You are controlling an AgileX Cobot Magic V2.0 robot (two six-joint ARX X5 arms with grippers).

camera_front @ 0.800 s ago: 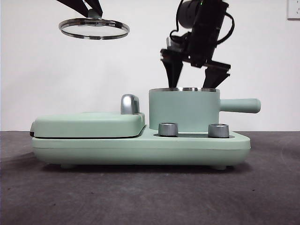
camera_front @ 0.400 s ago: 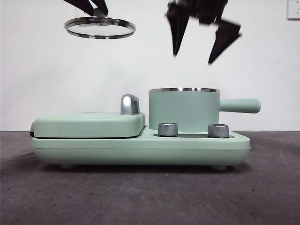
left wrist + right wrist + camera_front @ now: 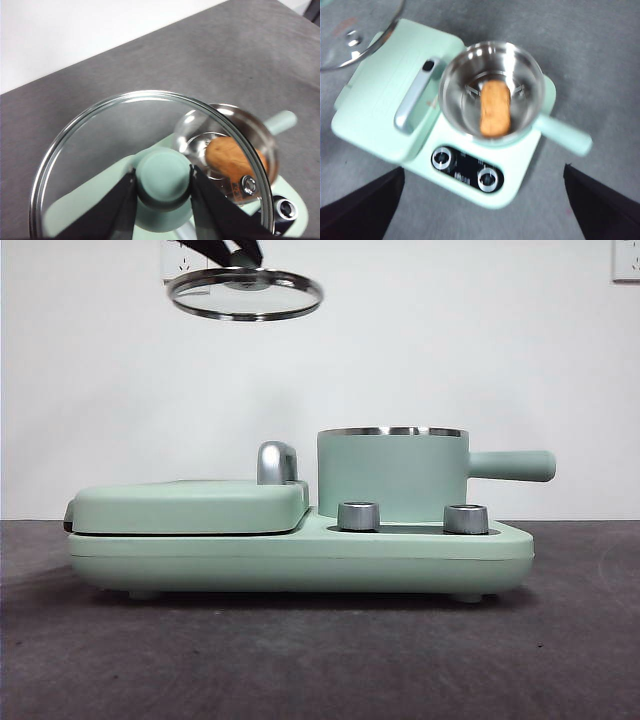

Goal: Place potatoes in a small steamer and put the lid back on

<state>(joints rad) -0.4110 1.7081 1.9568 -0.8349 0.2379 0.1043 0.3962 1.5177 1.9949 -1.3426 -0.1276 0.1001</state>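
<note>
Your landmark is the mint-green cooker base [image 3: 300,555], which sits on the dark grey table [image 3: 320,660]. On the base's griddle side lies the flat green griddle cover [image 3: 190,505] with its steel handle [image 3: 415,102]. On the other side stands the small steamer [image 3: 392,475], upright, its straight green side handle [image 3: 510,465] pointing away from the griddle, with two steel knobs [image 3: 360,516] in front of it. The steamer is uncovered. Inside it you see the potato [image 3: 495,108], lying on the steel bottom near the middle. High above the griddle side of the base, well clear of the steamer, hangs the lid [image 3: 245,293], roughly level. Your left gripper [image 3: 162,175] holds it, both jaws clamped on the lid's green knob [image 3: 164,172]. Your right gripper [image 3: 480,200] hangs high above the base, looking down on the steamer, with its jaws spread wide and nothing between them.
</note>
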